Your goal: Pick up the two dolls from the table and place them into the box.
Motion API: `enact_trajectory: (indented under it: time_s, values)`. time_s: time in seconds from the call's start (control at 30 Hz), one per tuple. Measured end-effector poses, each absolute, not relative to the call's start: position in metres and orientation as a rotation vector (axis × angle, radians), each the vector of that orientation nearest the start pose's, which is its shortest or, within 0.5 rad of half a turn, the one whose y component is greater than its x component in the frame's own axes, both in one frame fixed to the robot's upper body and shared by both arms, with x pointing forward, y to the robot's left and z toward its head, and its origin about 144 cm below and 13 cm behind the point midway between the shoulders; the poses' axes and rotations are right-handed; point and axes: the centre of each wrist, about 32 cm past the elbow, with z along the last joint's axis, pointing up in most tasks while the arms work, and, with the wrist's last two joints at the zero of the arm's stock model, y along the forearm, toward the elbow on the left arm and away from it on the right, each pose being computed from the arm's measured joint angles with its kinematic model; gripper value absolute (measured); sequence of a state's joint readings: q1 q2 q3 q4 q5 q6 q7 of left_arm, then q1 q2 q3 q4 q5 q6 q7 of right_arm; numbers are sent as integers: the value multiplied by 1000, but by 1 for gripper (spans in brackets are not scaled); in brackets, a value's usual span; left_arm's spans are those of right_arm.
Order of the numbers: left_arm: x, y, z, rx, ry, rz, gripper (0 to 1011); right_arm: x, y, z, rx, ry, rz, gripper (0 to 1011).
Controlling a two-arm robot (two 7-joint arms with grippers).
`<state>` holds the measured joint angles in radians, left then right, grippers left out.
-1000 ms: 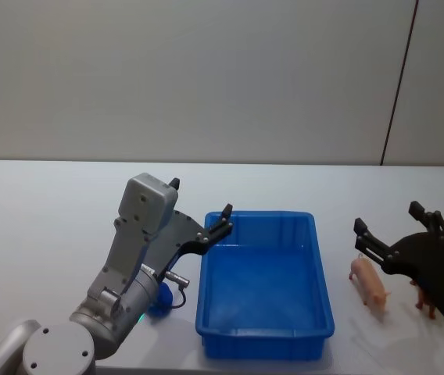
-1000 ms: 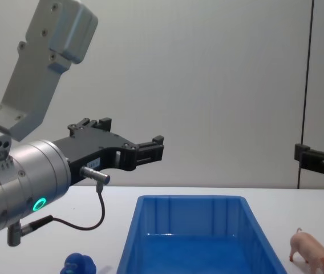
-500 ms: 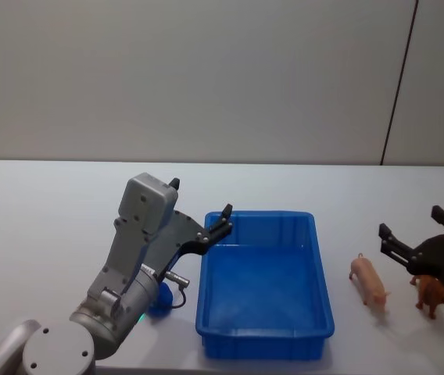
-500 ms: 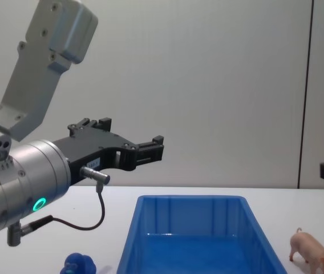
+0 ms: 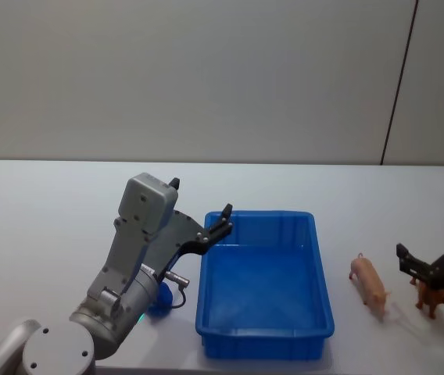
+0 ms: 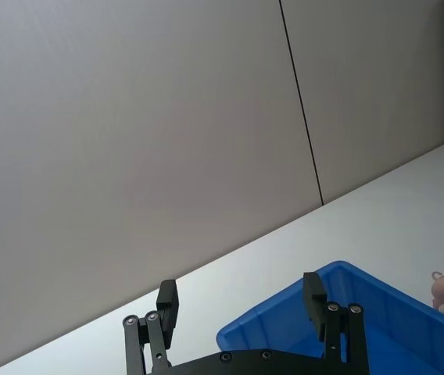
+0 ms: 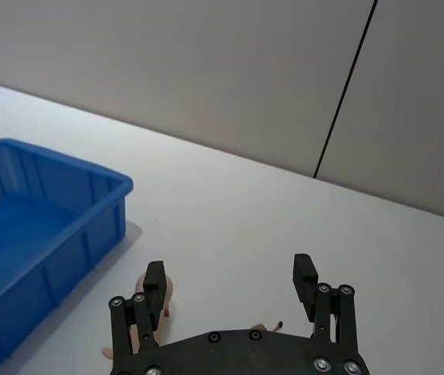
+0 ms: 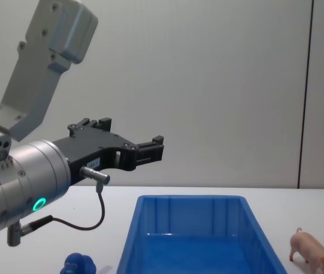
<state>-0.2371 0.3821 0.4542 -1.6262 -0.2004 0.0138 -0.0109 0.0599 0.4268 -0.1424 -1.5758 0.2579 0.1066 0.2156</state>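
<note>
While right end effector (image 5: 427,244) hovers spread, brown doll (image 5: 431,296) beneath, pig (image 5: 369,285) beside.

A plain grey wall (image 5: 206,78) stands at the back, smooth and all one colour. A thin dark line (image 5: 399,86) runs down it on the right side, from the top to the bottom of the wall, leaning a little in the head view.
</note>
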Motion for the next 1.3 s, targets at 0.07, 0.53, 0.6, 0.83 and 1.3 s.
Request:
enact_trajectory:
  time_s: [0.07, 0.53, 0.6, 0.83, 1.3]
  values:
    - [492, 198, 1204, 61, -268, 1124, 1001, 473, -312, 1169, -228, -39, -1221, 1001]
    - [492, 198, 1204, 61, -268, 1124, 1001, 470, -335, 1161, -323, 0, -1198, 1001]
    - [492, 198, 1204, 61, -268, 1124, 1001, 469, -337, 1159, -335, 6, -1196, 1001]
    - [492, 198, 1204, 61, -268, 1124, 1001, 468, -341, 1154, -366, 30, -1191, 1001]
    - [492, 198, 1204, 61, -268, 1124, 1001, 468, -338, 1144, -404, 71, -1174, 834]
